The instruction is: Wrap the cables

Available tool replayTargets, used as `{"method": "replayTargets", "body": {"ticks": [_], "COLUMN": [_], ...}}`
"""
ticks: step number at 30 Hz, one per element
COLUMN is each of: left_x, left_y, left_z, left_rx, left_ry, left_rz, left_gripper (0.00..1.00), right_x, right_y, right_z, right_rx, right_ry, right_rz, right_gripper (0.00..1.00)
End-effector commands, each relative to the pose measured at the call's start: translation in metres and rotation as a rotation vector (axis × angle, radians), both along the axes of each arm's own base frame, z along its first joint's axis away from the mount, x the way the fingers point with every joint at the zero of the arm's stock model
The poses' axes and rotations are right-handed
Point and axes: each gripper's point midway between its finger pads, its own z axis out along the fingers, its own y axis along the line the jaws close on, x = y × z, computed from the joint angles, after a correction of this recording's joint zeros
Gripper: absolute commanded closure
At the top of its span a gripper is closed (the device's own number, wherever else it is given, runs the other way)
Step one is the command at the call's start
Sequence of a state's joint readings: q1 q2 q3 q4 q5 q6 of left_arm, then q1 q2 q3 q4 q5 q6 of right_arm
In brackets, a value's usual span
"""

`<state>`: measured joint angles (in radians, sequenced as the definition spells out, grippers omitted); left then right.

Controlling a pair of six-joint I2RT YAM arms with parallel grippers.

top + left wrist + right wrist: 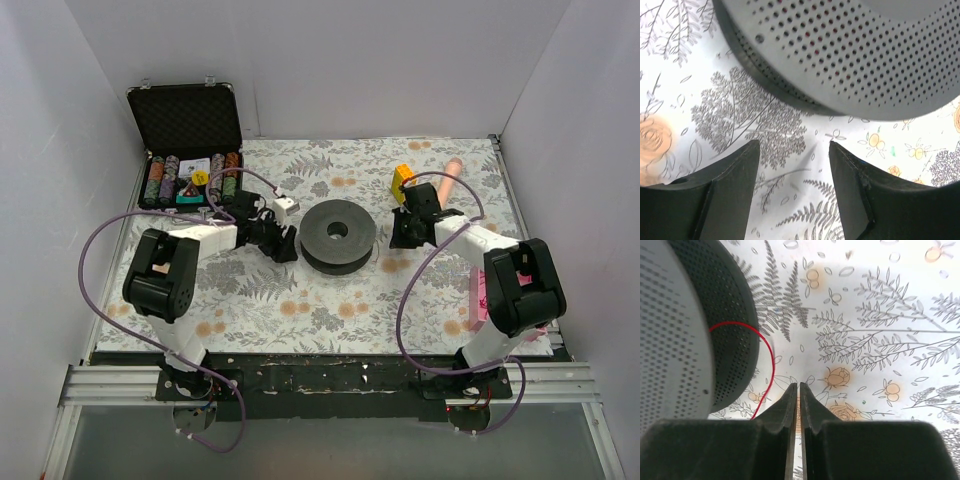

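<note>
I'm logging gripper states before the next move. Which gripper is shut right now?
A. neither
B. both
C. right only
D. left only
C: the right gripper has its fingers pressed together, with the thin red cable curving past beside them, while the left gripper stands open facing the perforated spool.

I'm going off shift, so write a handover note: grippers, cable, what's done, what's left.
The left gripper is open and empty, beside the dark grey perforated spool.
The right gripper is shut, with nothing seen in it.
A thin red wire arcs loose from the spool's rim toward the right gripper.
Done: some red shows through the spool's holes.
Left: wind in that loose end.
</note>
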<state>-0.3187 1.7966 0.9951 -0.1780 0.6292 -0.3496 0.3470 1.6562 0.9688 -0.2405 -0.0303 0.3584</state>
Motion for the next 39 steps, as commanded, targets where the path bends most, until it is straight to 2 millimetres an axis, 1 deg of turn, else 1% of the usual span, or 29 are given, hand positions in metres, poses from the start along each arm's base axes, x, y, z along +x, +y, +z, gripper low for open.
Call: {"method": "replayTargets", "body": {"ticks": [1, 3, 5, 8, 10, 12, 14, 15, 16, 17, 18, 19, 20, 21, 22, 23, 24, 25, 26, 27, 28, 31, 34, 36, 39], "left_x": [-0.005, -0.005, -0.002, 0.007, 0.012, 0.015, 0.02, 0.023, 0.026, 0.03, 0.035, 0.038, 0.04, 0.041, 0.041, 0.041, 0.04, 0.038, 0.037, 0.036, 0.035, 0.032, 0.032, 0.031, 0.03], "left_y": [0.009, 0.015, 0.021, 0.035, 0.042, 0.047, 0.052, 0.055, 0.06, 0.064, 0.07, 0.075, 0.081, 0.087, 0.093, 0.098, 0.1, 0.104, 0.107, 0.109, 0.109, 0.107, 0.105, 0.104, 0.104], "left_z": [0.028, 0.033, 0.038, 0.041, 0.044, 0.048, 0.051, 0.053, 0.054, 0.054, 0.057, 0.057, 0.057, 0.057, 0.056, 0.057, 0.056, 0.055, 0.055, 0.055, 0.054, 0.053, 0.052, 0.052, 0.052], "left_rx": [-0.016, -0.009, 0.007, 0.032, 0.031, 0.024, 0.025, 0.028, 0.036, 0.042, 0.045, 0.045, 0.046, 0.044, 0.04, 0.031, 0.021, 0.016, 0.014, 0.013, 0.013, 0.007, -0.004, -0.007, -0.005], "left_ry": [-0.072, -0.084, -0.105, -0.123, -0.13, -0.135, -0.146, -0.157, -0.169, -0.181, -0.191, -0.192, -0.185, -0.167, -0.151, -0.139, -0.129, -0.123, -0.121, -0.121, -0.122, -0.115, -0.103, -0.1, -0.102], "left_rz": [-0.004, 0.013, 0.039, 0.102, 0.138, 0.164, 0.192, 0.208, 0.232, 0.256, 0.284, 0.306, 0.329, 0.351, 0.364, 0.379, 0.382, 0.389, 0.394, 0.393, 0.39, 0.374, 0.367, 0.362, 0.357], "left_gripper": [0.42, 0.41, 0.41, 0.41, 0.41, 0.41, 0.4, 0.4, 0.4, 0.4, 0.39, 0.37, 0.34, 0.33, 0.31, 0.3, 0.29, 0.28, 0.28, 0.27, 0.27, 0.26, 0.25, 0.25, 0.25], "right_x": [0.02, 0.018, 0.012, -0.002, -0.009, -0.013, -0.017, -0.021, -0.023, -0.023, -0.018, -0.013, -0.011, -0.007, -0.005, -0.006, -0.006, -0.006, -0.006, -0.003, -0.001, 0.003, 0.007, 0.004, -0.002], "right_y": [-0.005, -0.006, -0.002, 0.012, 0.018, 0.024, 0.047, 0.066, 0.085, 0.098, 0.114, 0.122, 0.129, 0.141, 0.152, 0.162, 0.171, 0.177, 0.179, 0.182, 0.184, 0.194, 0.199, 0.199, 0.191], "right_z": [0.041, 0.046, 0.052, 0.063, 0.079, 0.1, 0.123, 0.131, 0.135, 0.136, 0.14, 0.142, 0.132, 0.13, 0.129, 0.121, 0.118, 0.111, 0.101, 0.099, 0.092, 0.086, 0.078, 0.069, 0.049], "right_rx": [-0.042, -0.042, -0.013, 0.046, 0.058, 0.039, 0.02, 0.01, -0.009, -0.038, -0.065, -0.097, -0.147, -0.178, -0.212, -0.248, -0.272, -0.299, -0.32, -0.329, -0.341, -0.335, -0.335, -0.329, -0.343], "right_ry": [-0.117, -0.117, -0.124, -0.142, -0.185, -0.259, -0.368, -0.414, -0.44, -0.431, -0.407, -0.363, -0.299, -0.278, -0.274, -0.259, -0.255, -0.235, -0.204, -0.194, -0.175, -0.159, -0.144, -0.113, -0.056], "right_rz": [0.013, 0.012, 0.017, 0.055, 0.057, 0.044, 0.106, 0.17, 0.243, 0.287, 0.318, 0.327, 0.337, 0.353, 0.373, 0.4, 0.416, 0.426, 0.429, 0.422, 0.424, 0.45, 0.451, 0.449, 0.457], "right_gripper": [0.85, 0.85, 0.85, 0.78, 0.71, 0.64, 0.59, 0.55, 0.51, 0.44, 0.38, 0.29, 0.22, 0.19, 0.17, 0.16, 0.15, 0.14, 0.13, 0.13, 0.12, 0.11, 0.11, 0.11, 0.11]}}
